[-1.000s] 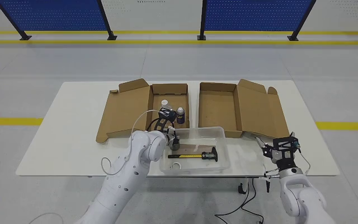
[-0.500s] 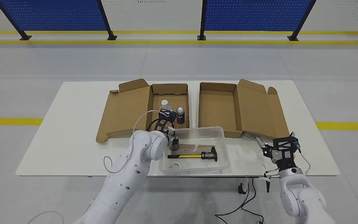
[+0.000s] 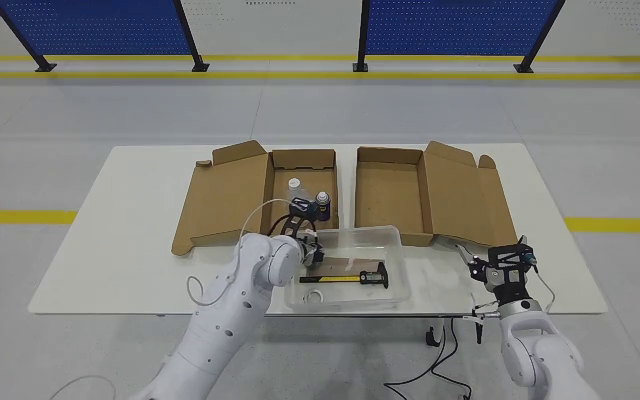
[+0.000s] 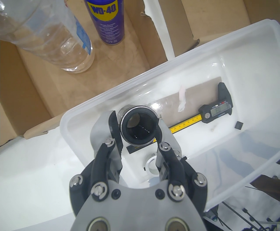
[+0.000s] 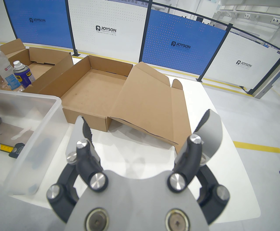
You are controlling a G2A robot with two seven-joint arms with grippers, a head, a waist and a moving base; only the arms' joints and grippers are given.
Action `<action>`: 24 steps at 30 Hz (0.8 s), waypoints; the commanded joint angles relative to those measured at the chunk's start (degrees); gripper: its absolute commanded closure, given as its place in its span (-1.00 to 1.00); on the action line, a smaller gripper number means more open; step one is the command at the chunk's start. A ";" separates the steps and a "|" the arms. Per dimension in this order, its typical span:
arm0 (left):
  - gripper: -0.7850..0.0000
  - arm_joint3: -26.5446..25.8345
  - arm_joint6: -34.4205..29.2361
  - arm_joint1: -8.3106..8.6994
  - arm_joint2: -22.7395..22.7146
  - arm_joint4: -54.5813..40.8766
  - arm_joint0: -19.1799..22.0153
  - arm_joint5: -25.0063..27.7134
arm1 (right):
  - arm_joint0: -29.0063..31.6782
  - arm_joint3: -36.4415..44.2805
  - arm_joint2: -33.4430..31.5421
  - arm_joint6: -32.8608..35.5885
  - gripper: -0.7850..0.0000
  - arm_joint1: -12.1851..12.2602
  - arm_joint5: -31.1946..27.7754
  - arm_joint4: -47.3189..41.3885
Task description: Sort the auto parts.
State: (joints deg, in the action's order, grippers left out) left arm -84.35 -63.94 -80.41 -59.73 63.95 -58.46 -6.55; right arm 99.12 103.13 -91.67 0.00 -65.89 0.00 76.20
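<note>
My left gripper [image 4: 137,125] [image 3: 312,248] is shut on a short metal cylinder with a black bore [image 4: 139,129], holding it over the left end of the clear plastic bin [image 4: 72,113] [image 3: 398,240]. On the bin's floor lie a digital caliper [image 4: 210,113] [image 3: 352,278], a small metal ring [image 4: 151,165] [image 3: 315,296] and a tiny black square [image 4: 238,125]. My right gripper [image 5: 145,120] [image 3: 505,262] stands open with nothing in it, at the table's front right, apart from the bin.
The left carton [image 3: 300,160] holds a blue spray can [image 4: 105,19] [image 3: 323,205] [image 5: 23,74] and a clear bottle [image 4: 50,39] [image 3: 295,187]. The right carton [image 3: 390,200] [image 5: 94,87] has nothing inside, its lid flat to the right. Blue fence panels stand behind.
My left gripper has shifted slightly to the right over the bin with the cylinder in it. The right arm has not moved.
</note>
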 commanded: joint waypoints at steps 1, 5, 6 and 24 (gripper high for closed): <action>0.18 -0.02 0.04 -0.04 -0.04 -0.96 -0.04 0.37 | 0.00 0.00 0.00 0.00 -1.00 0.00 0.00 0.00; 0.21 0.02 0.29 -0.08 -0.43 -3.28 -0.19 0.78 | 0.00 0.00 0.00 0.00 -1.00 0.00 0.00 0.00; 0.23 0.01 0.35 -0.09 -0.46 -3.63 -0.23 0.79 | 0.00 0.00 0.00 0.00 -1.00 0.00 0.00 0.00; 0.25 0.54 -0.42 0.13 0.50 -0.76 0.50 0.24 | 0.00 0.00 0.00 0.00 -1.00 0.00 0.00 0.00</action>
State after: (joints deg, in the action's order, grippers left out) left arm -84.29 -64.45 -80.25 -59.40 63.20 -58.04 -6.27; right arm 99.12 103.13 -91.67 0.00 -65.89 0.00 76.20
